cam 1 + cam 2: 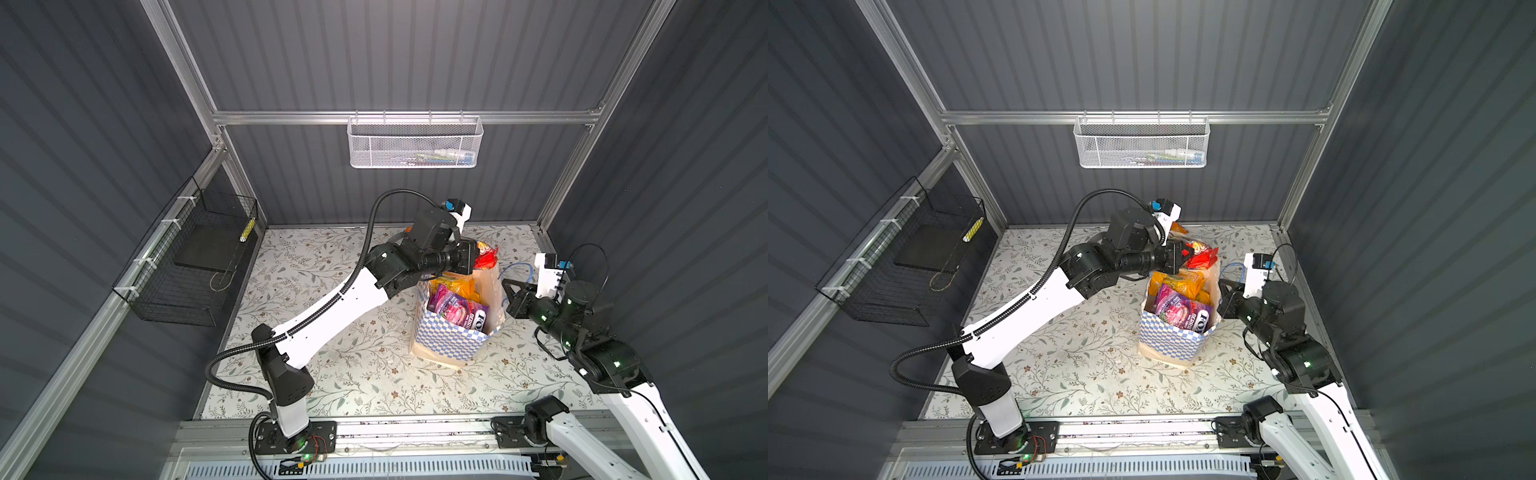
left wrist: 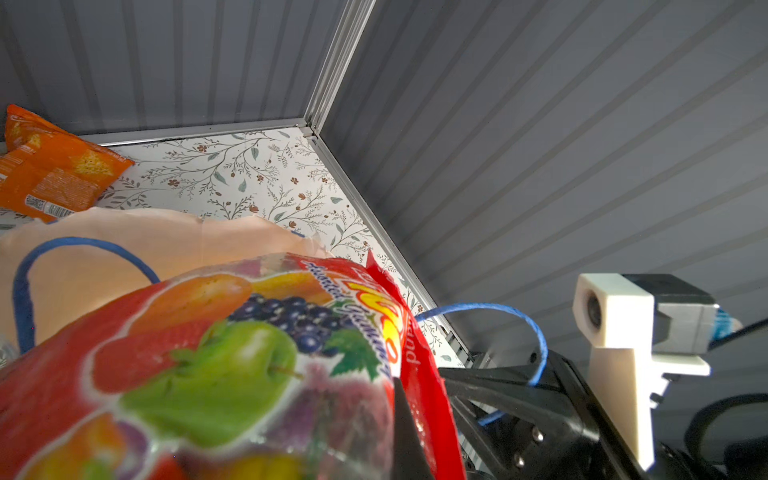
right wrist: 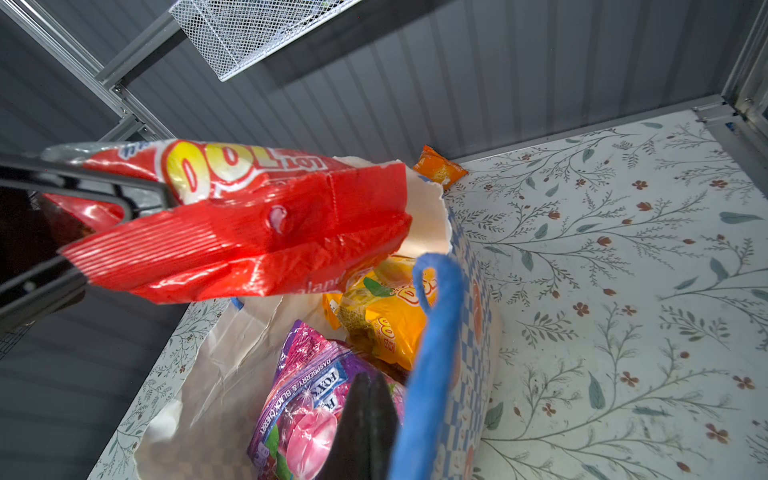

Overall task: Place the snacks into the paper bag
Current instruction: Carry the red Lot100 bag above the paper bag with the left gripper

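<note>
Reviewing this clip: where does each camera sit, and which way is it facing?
Top views: high above the front edge, looking down on the table, paper bag, both arms, left gripper and right gripper.
Left wrist: on the left arm, facing the back right corner over the clamped red packet; one dark finger shows.
Right wrist: on the right arm, looking into the bag past the blue cord handle; its closed fingers show.
Shared: both wrist views catch the small orange packet behind the bag.
</note>
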`<action>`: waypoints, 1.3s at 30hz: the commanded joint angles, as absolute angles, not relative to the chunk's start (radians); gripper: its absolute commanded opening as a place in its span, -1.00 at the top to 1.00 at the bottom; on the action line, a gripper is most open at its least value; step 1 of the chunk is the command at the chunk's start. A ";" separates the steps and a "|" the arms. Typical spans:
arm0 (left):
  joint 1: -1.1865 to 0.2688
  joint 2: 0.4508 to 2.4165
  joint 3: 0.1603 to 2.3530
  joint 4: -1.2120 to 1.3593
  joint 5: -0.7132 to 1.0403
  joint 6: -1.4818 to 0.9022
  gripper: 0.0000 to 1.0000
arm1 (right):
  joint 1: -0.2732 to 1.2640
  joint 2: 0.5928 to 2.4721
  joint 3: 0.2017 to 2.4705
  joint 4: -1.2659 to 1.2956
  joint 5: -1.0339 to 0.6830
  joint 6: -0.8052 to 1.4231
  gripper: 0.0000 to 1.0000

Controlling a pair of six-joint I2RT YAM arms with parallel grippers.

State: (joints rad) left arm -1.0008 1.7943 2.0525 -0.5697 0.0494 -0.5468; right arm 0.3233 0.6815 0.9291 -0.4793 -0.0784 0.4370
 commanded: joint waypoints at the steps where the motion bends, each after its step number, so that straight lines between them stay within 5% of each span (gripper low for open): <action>1: -1.029 1.759 2.183 -0.516 0.009 -0.481 1.00 | 0.328 0.675 0.923 -0.476 -0.067 0.423 1.00; 23: -1.097 1.668 2.230 -0.451 0.001 -0.450 1.00 | 0.330 0.680 0.922 -0.476 -0.061 0.423 1.00; 39: -1.111 1.742 2.021 -0.432 -0.197 -0.462 1.00 | 0.330 0.635 0.917 -0.479 -0.030 0.426 1.00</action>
